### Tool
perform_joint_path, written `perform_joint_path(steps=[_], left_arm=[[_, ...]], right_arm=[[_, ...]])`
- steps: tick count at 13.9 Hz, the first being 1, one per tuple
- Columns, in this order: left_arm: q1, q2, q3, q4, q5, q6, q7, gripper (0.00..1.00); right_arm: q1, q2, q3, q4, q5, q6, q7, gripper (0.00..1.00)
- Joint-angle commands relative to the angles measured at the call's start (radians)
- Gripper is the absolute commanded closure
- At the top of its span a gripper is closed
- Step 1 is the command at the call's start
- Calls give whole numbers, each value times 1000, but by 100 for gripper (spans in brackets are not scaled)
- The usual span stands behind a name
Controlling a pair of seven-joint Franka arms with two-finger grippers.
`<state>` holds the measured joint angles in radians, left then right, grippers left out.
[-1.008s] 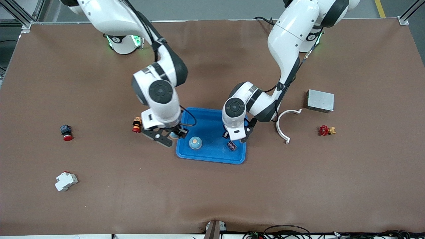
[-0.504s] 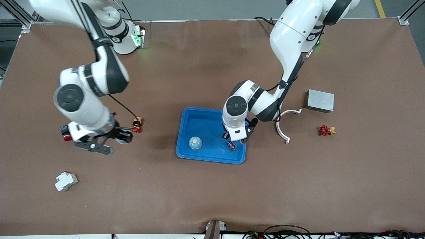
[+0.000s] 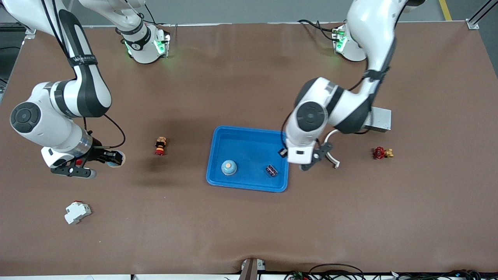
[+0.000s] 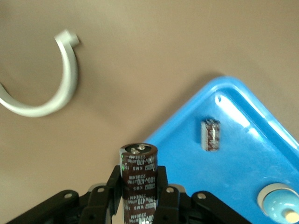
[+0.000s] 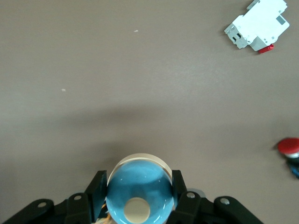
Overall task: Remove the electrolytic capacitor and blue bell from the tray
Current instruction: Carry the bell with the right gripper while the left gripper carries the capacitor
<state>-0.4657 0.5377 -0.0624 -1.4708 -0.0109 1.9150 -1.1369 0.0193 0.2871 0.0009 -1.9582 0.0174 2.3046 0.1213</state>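
The left gripper is hanging in the air over the tray's edge at the left arm's end, by the white curved clip, and its jaws are clamping a dark cylindrical capacitor that is standing upright between the fingers. The right gripper is hovering over bare table toward the right arm's end, with its jaws closed around a blue bell whose pale button is facing the wrist camera. The blue tray is sitting near the middle of the table. Inside it, a second blue bell is resting close to the tray's edge nearest the front camera, and a small dark capacitor is lying on its side near the tray's corner at the left arm's end, also on the side nearer the camera. A small orange and red part is lying on the table between the tray and the right gripper. A white breaker is lying nearer the front camera than the right gripper, toward the right arm's end of the table. A red push button is showing just beside the right gripper. Toward the left arm's end, a red valve is lying near the clip, and a grey metal box is sitting partly under the left arm.
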Motion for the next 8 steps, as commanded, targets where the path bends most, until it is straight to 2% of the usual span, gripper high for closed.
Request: perform_joint_path(steps=[1,3,6,8], left_arm=[[138,-90,-19,-49,-20,-77,232,100],[220,-110,-19,-51,-20,-135,360,100],[333,-127,-17,-72,-12,-136,524,100],[372,-136,-17,-114,20,-111,630,100]], right_arm=[[-50,-31,19,-119,12,119,-61,100],[-58,-14,19,-137,12,160,-66,100],[-71,38,17,-136,12,214,-68,100],[-74,69,17,-134,12,251,-75,100]])
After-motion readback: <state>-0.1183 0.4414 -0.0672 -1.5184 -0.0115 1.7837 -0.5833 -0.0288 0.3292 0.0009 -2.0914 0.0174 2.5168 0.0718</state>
